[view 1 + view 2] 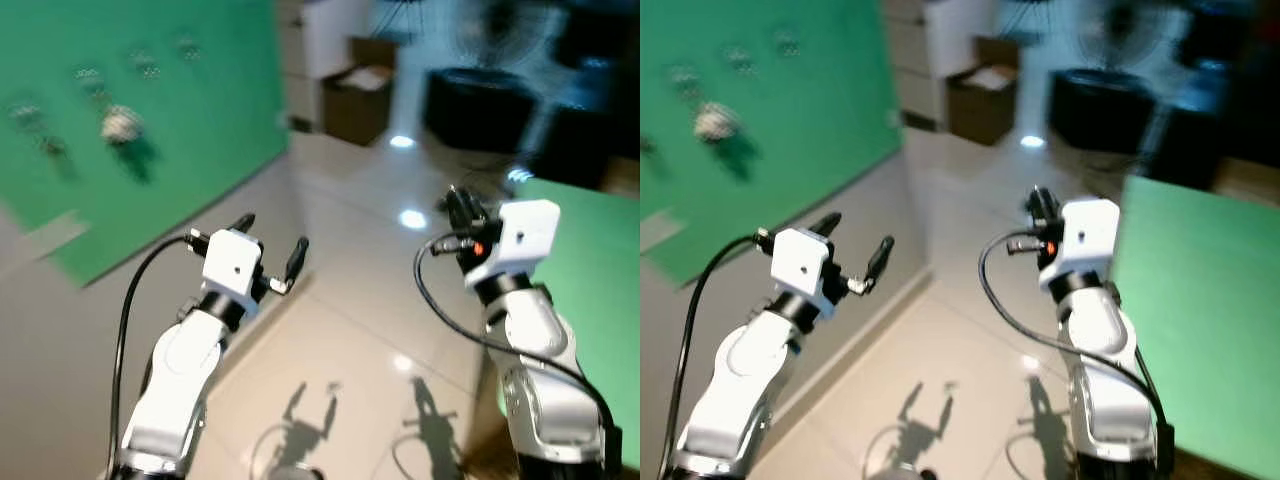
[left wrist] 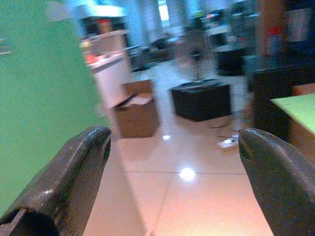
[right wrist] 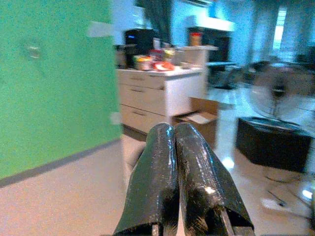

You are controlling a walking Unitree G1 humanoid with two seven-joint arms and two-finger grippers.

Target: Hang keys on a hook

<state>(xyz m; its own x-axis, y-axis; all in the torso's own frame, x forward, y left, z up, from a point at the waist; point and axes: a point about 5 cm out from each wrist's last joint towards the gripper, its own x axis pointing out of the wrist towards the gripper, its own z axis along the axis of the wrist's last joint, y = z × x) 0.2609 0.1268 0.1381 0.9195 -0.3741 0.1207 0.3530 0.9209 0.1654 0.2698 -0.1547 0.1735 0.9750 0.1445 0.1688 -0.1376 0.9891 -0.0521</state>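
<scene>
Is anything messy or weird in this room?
Not really. A cardboard box sits open on the floor by the white cabinet. The left gripper is open and the right gripper shut, both holding nothing.

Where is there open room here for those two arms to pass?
Bare tiled floor runs between the green wall on the left and the green table on the right; both grippers, left and right, hang over it. Farther back it is crowded: a cardboard box, a black fan base.
</scene>
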